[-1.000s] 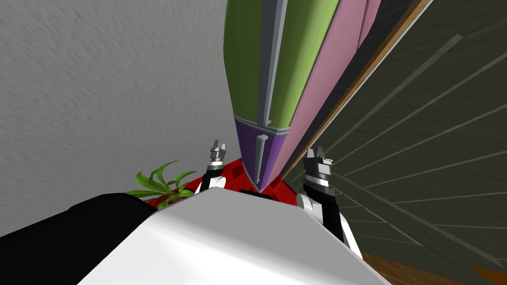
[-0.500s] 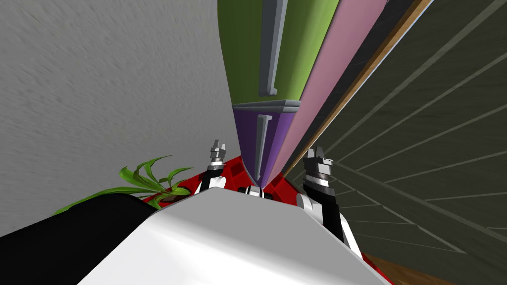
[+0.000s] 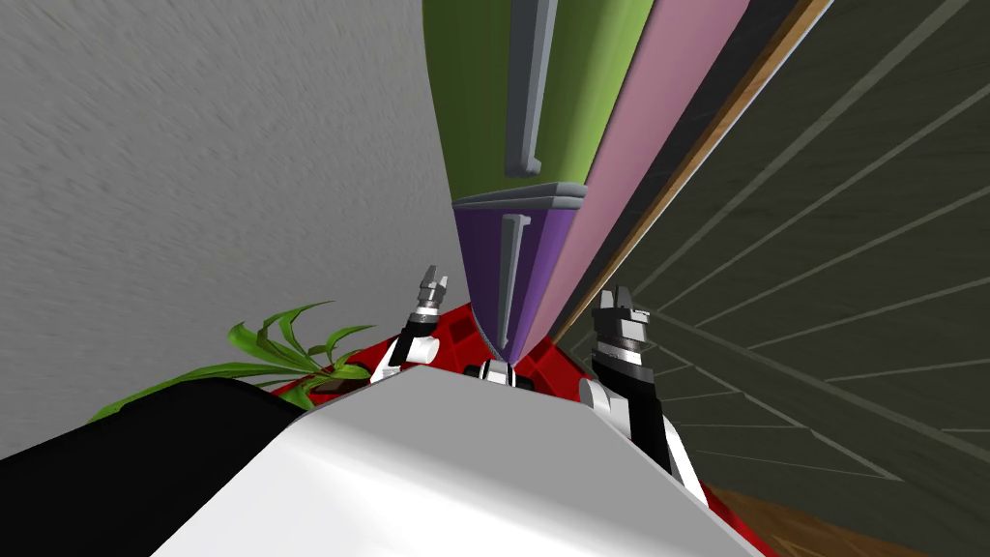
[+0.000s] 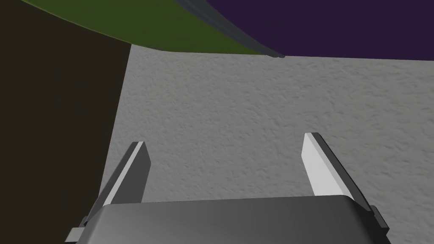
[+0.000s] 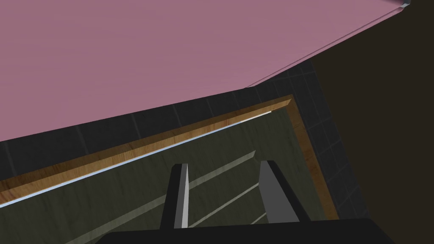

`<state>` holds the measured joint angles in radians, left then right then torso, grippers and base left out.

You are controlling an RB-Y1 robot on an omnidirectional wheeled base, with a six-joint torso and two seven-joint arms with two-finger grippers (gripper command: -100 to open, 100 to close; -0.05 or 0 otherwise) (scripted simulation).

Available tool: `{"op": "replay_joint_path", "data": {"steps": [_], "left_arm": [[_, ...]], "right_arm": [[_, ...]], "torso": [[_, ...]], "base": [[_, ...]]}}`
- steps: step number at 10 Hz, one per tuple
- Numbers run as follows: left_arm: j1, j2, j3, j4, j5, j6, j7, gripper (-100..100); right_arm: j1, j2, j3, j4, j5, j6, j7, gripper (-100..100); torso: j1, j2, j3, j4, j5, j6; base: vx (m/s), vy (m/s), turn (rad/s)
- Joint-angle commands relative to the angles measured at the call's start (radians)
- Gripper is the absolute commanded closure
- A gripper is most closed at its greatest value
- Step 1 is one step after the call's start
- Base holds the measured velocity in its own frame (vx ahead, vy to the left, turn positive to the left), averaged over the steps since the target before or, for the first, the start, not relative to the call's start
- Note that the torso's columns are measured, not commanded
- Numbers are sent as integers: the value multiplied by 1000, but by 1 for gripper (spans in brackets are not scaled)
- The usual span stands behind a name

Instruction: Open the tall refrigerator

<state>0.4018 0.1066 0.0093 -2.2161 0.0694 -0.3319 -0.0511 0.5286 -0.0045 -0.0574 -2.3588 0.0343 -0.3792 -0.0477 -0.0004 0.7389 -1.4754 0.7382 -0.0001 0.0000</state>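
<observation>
Top of tall refrigerator [image 3: 476, 116] off-frame

One refrigerator [image 3: 479, 106], two handles [image 3: 527, 97], one plant [image 3: 290, 343]

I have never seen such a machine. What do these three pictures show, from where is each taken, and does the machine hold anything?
This is a two-armed robot close to a tall refrigerator with a green upper door, a purple lower door and a pink side. One picture looks steeply down from its head: the left gripper and right gripper are the small claws beside the refrigerator's foot. The other two come from cameras on each hand, looking along its two thin fingers. Both grippers are open and hold nothing. A green plant stands on the robot's left.
</observation>
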Motion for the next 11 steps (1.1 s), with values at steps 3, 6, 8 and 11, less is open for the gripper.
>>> {"op": "replay_joint_path", "data": {"steps": [3, 6, 8, 11], "left_arm": [[-131, 57, -4, -4, -28, 125, -13, -100], [-214, 68, -6, -7, -47, 199, -22, -100], [-263, 71, -8, -9, -58, 249, -27, -100], [-323, 73, -9, -10, -68, 303, -31, -100]], "right_arm": [[0, 0, 0, 0, 0, 0, 0, 0], [0, 0, 0, 0, 0, 0, 0, 0], [0, 0, 0, 0, 0, 0, 0, 0], [0, 0, 0, 0, 0, 0, 0, 0]], "torso": [[1, -1, -1, 0, 0, 0], [0, -1, -1, 0, 0, 0], [0, -1, -1, 0, 0, 0], [0, -1, 0, 0, 0, 0]], "base": [[-54, -3, -17], [-52, -4, -23], [-41, -2, -19], [-45, -3, -19]]}}
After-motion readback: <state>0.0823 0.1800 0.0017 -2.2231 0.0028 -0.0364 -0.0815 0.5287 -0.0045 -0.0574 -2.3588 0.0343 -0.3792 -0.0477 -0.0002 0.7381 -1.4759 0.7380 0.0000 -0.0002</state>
